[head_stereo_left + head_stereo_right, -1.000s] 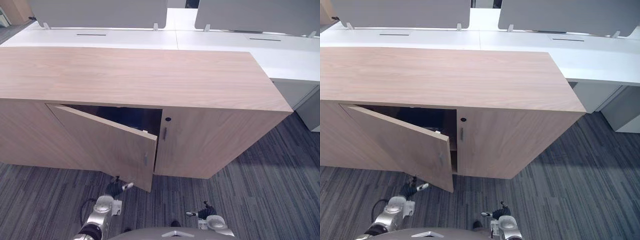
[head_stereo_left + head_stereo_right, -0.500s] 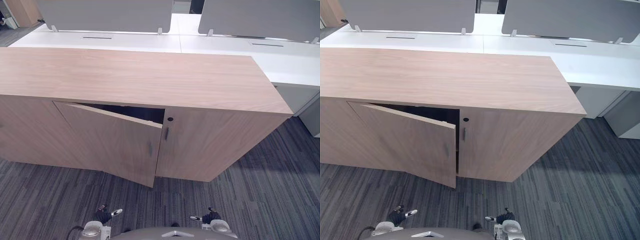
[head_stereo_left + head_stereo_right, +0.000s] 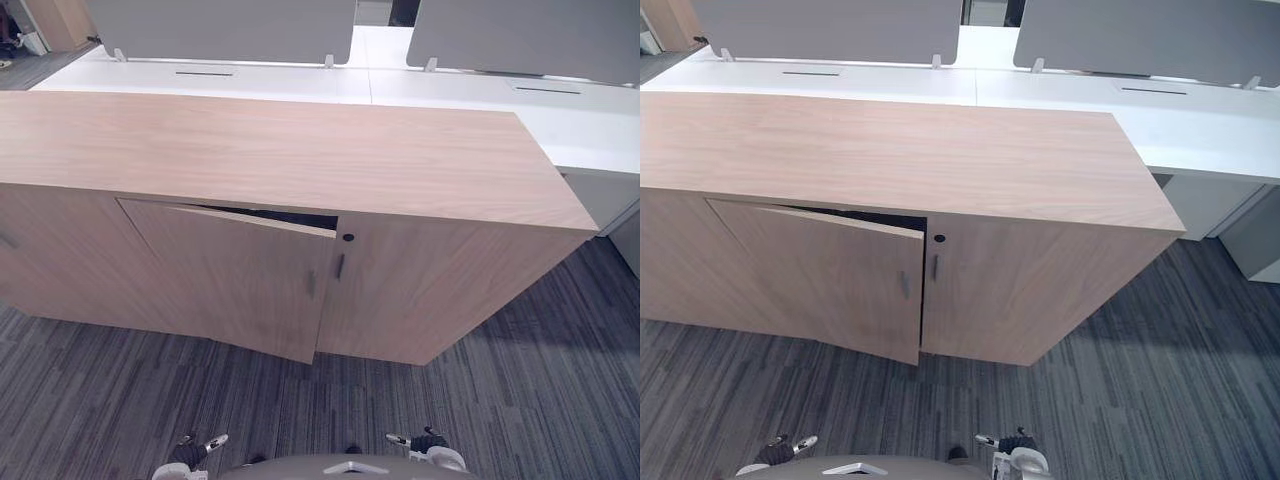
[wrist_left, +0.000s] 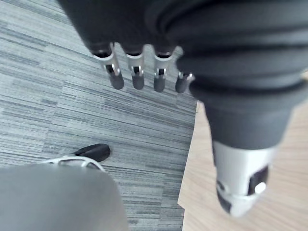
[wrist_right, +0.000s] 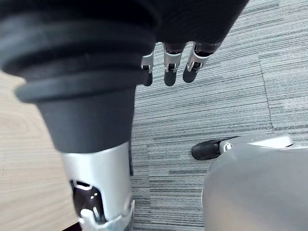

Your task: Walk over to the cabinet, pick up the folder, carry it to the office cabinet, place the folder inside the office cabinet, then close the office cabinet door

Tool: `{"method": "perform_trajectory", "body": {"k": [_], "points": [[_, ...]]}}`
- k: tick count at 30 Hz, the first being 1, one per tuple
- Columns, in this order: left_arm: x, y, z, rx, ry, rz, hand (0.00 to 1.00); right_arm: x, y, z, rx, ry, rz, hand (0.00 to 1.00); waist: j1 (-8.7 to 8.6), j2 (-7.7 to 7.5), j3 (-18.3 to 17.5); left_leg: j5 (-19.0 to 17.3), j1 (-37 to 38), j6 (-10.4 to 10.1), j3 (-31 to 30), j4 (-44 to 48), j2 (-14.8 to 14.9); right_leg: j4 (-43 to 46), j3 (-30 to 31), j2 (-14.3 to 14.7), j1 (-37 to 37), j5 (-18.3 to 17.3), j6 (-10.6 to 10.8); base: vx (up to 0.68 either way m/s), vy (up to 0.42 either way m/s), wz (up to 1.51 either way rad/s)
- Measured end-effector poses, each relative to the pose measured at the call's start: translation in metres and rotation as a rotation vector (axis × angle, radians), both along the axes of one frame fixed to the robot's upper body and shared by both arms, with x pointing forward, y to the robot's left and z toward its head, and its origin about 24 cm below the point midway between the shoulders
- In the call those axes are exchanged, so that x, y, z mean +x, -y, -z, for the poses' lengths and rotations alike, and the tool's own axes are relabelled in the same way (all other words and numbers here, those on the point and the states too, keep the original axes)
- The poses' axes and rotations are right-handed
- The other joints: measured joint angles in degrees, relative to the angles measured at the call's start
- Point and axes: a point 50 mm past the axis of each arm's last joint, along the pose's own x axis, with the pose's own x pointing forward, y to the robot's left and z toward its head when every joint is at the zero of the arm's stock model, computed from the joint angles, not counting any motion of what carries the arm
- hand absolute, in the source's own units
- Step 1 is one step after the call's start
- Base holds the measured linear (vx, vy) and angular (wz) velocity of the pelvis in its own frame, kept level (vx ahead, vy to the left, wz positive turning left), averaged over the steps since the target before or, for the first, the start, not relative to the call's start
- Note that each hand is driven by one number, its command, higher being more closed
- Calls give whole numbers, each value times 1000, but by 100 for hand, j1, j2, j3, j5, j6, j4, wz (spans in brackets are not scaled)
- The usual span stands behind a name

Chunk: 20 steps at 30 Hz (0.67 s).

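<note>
Cabinet door (image 3: 235,280) has swung nearly shut; left hand (image 3: 195,448) lowered.

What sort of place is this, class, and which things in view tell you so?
Probably an open-plan office: a long wooden cabinet with one door ajar, white desks behind it with grey divider screens, and grey striped carpet.

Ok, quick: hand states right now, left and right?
Left hand: open, fingers straight, holding nothing.
Right hand: open, fingers straight, holding nothing.
</note>
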Motion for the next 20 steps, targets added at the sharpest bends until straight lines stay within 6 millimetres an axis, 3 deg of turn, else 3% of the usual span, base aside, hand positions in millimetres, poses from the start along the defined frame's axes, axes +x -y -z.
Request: {"method": "perform_trajectory", "body": {"k": [20], "points": [[-3,2,1,-3,-14,16,0,-4,0,2,19,-25,16,0,63,14,-29,50,-51,72,-133,-3,-97,-31,-138,-105,21,28,43,-28,-21,3]]}}
